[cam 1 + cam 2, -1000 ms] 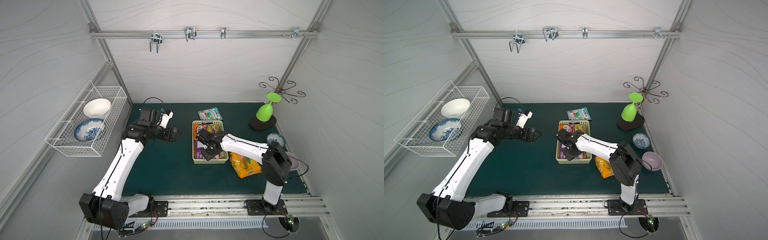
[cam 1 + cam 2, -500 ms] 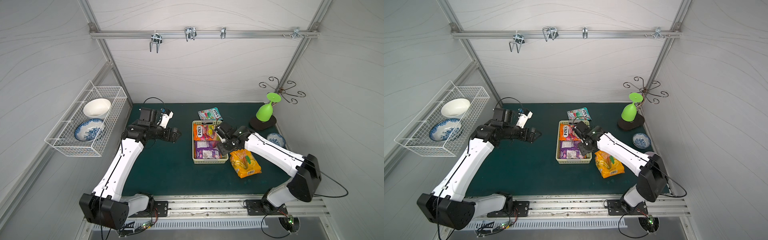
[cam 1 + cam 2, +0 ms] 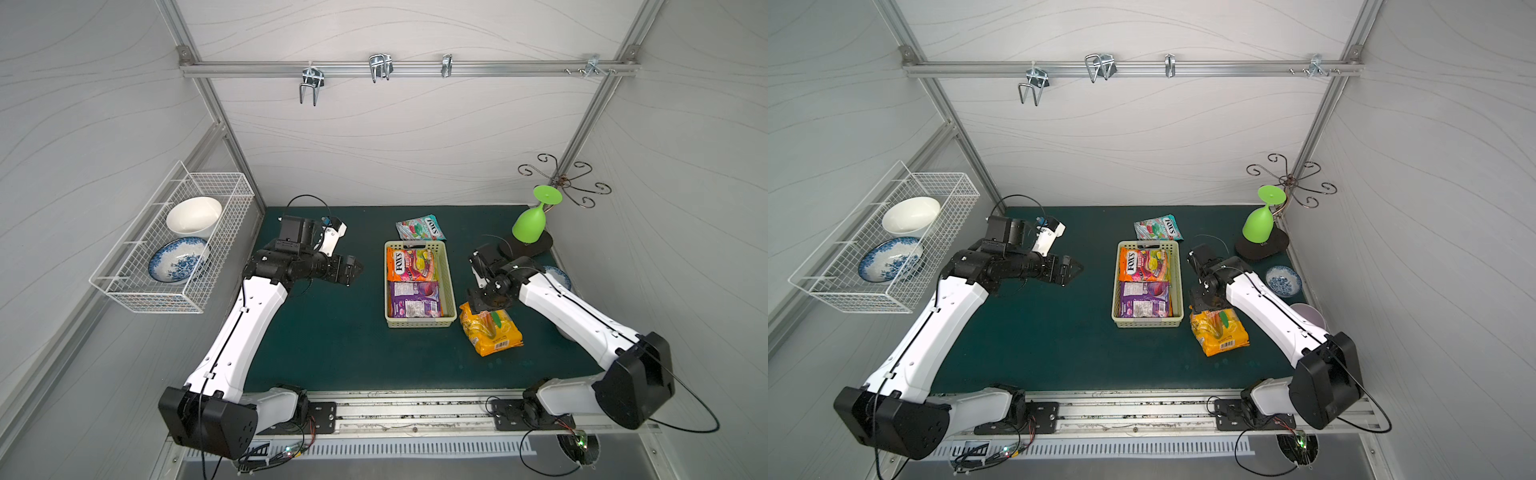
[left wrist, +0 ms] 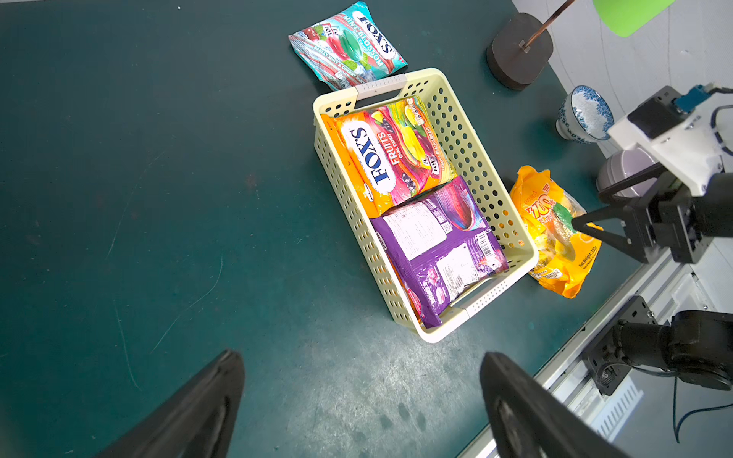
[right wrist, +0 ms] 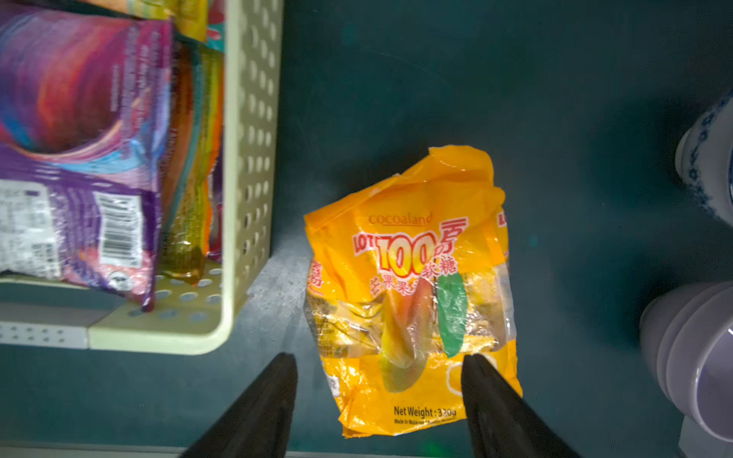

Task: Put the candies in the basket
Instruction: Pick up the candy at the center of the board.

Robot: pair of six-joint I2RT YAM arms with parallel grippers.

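Note:
The pale green basket holds an orange FOX'S packet and a purple packet. A teal packet lies on the mat just behind the basket. A yellow-orange bag lies on the mat to the basket's right. My right gripper points down over that bag, open, its fingers above the bag and apart from it. My left gripper is open and empty, above bare mat left of the basket.
A white wire basket on the left wall holds two bowls. A green goblet hangs on a stand at the back right. A small blue-patterned bowl and a lilac cup stand right of the right arm.
My right arm has swung out of the basket to the right and now stands over the yellow-orange bag, with its jaws wider apart. The left arm has not moved.

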